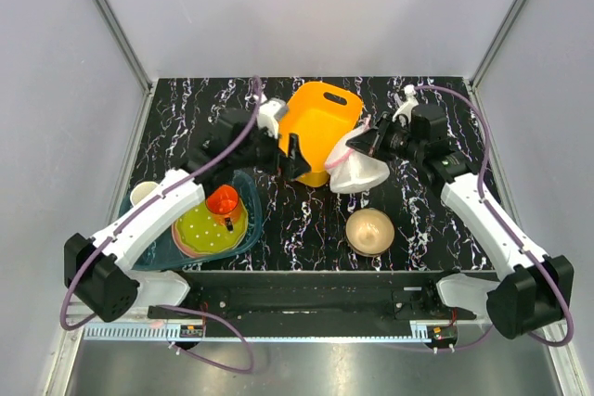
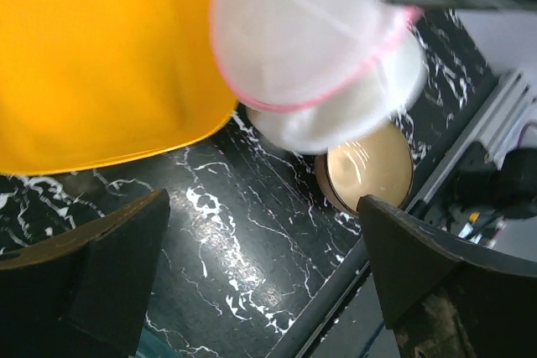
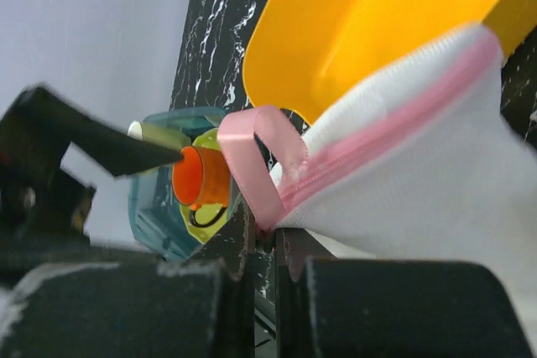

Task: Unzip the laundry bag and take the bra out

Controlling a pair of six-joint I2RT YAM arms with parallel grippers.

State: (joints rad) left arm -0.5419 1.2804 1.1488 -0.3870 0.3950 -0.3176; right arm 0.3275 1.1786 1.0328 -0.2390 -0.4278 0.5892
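Note:
The laundry bag point(image 1: 357, 169), white mesh with pink zipper trim, hangs lifted off the table next to the orange basket. My right gripper point(image 1: 364, 143) is shut on the bag's edge, at the base of its pink ribbon loop point(image 3: 252, 157). In the right wrist view the gripper point(image 3: 267, 228) pinches the fabric where the zipper point(image 3: 394, 132) ends. The zipper looks closed. My left gripper point(image 1: 295, 157) is open and empty, just left of the bag. In the left wrist view point(image 2: 264, 241) the bag point(image 2: 310, 39) hangs above its fingers. The bra is not visible.
An orange plastic basket point(image 1: 318, 127) stands at the back centre, behind the bag. A tan dome-shaped bowl point(image 1: 369, 230) sits near the front, below the bag. A teal tray point(image 1: 251, 229) at the left holds a yellow-green plate and an orange cup point(image 1: 223, 201). A white cup point(image 1: 142, 194) stands in the tray too.

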